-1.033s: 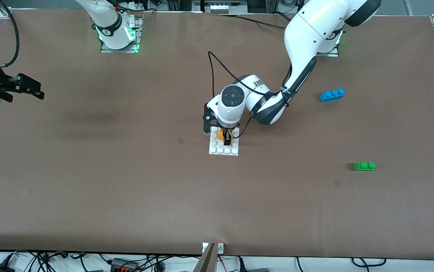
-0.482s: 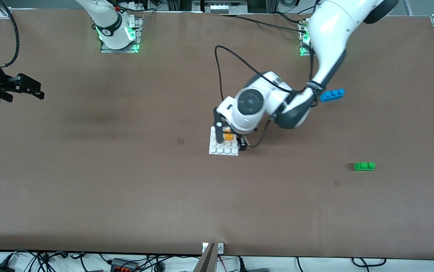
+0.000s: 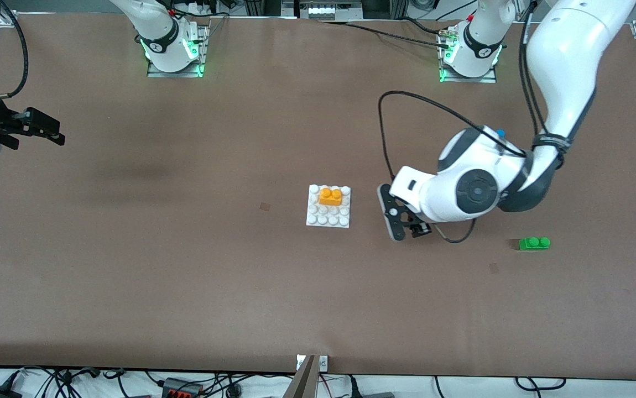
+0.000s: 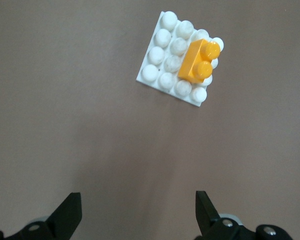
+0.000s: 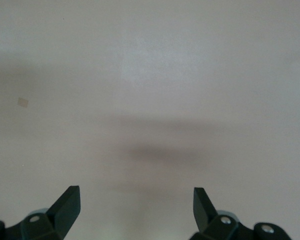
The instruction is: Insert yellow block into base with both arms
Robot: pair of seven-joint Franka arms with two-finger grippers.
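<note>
Yellow block (image 3: 331, 196) sits pressed onto the base (image 3: 328, 218), well apart from the left tool (image 3: 406, 222), which hangs released over bare worktop (image 3: 185, 265) toward the left arm's end. Right tool (image 3: 36, 130) waits, released.

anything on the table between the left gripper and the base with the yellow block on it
Nothing: between the left gripper and the base, which carries the yellow block, there is only bare brown table. Both the front view and the left wrist view show this.
</note>
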